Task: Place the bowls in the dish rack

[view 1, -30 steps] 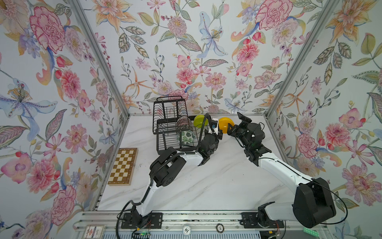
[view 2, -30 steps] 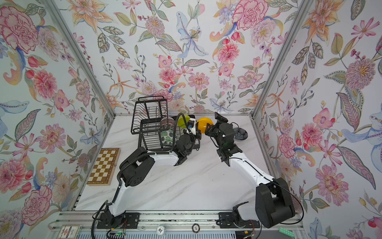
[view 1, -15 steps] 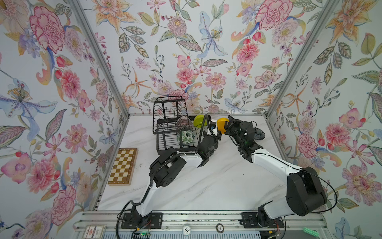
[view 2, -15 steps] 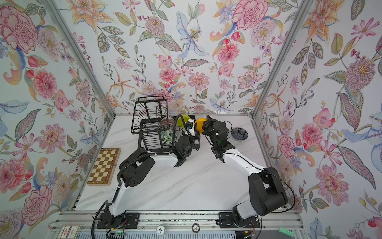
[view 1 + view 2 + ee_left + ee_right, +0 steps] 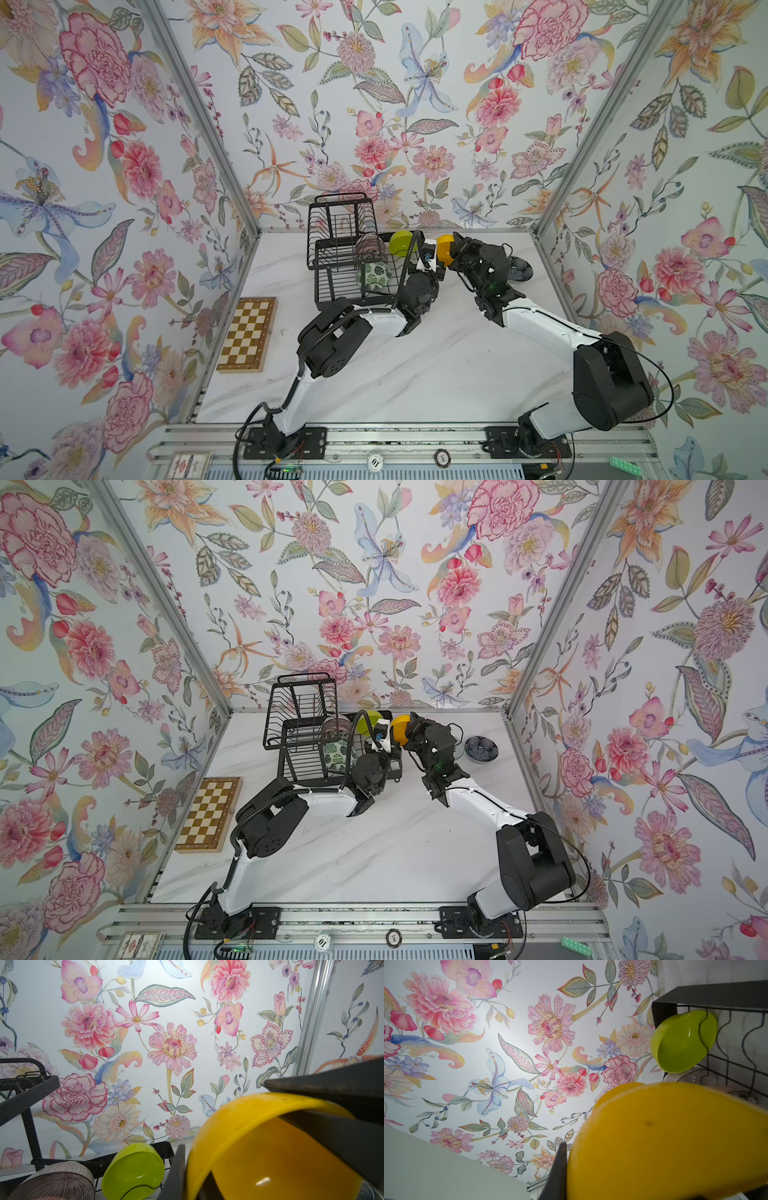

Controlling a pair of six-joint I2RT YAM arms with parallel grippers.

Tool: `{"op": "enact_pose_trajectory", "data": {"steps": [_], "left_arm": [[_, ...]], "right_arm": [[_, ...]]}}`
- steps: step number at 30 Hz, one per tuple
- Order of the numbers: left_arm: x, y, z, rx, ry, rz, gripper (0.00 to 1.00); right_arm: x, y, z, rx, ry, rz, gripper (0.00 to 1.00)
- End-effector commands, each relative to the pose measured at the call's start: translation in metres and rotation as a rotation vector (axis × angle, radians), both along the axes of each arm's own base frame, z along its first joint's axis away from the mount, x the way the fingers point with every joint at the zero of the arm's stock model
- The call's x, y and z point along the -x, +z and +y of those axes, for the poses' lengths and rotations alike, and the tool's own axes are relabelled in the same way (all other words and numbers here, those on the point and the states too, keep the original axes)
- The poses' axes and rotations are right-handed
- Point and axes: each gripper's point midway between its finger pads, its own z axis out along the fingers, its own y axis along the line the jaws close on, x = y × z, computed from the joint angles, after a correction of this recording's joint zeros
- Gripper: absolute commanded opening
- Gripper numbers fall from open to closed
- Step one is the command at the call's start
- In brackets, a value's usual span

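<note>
Pale floral-papered walls [image 5: 415, 104] with pink blooms are seen at left, far and right, joined by grey metal corner posts [image 5: 203, 124]. A white marble-veined surface [image 5: 436, 374] is enclosed between them; a grey aluminium rail [image 5: 407, 436] is fixed along its near edge.

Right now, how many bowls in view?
5: striped bowl, leaf-print bowl, lime bowl in the dish rack; orange bowl gripped beside it; dark blue bowl on the table, right. Others may be hidden.

1 orange-yellow bowl [image 5: 445, 246] on edge just beside black wire dish rack [image 5: 340, 245]; 1 lime green bowl [image 5: 400, 243] slotted inside.
</note>
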Motion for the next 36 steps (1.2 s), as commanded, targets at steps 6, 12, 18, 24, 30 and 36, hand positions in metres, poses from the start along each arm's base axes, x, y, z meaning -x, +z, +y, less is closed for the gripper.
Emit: {"op": "enact_pose_trajectory", "data": {"steps": [6,12,18,24,30,36], "left_arm": [[0.016,0.048,-0.002,0.061,-0.009,-0.083,0.00],[0.016,0.053,-0.002,0.063,-0.014,-0.079,0.00],[0.016,0.053,-0.001,0.065,-0.021,-0.060,0.17],[0.018,0.054,0.000,0.063,-0.037,-0.020,0.45],[0.029,0.064,0.003,0.079,-0.092,0.028,0.69],[0.047,0.067,-0.001,0.079,-0.231,0.181,0.92]], "right_arm": [[0.004,0.026,-0.018,-0.093,-0.085,-0.074,0.00],[0.006,0.034,-0.021,-0.078,-0.090,-0.104,0.00],[0.006,0.049,-0.024,-0.068,-0.103,-0.176,0.00],[0.007,0.083,-0.036,-0.051,-0.124,-0.303,0.00],[0.008,0.100,-0.051,-0.011,-0.151,-0.379,0.00],[0.003,0.115,-0.061,0.128,-0.130,-0.445,0.00]]}}
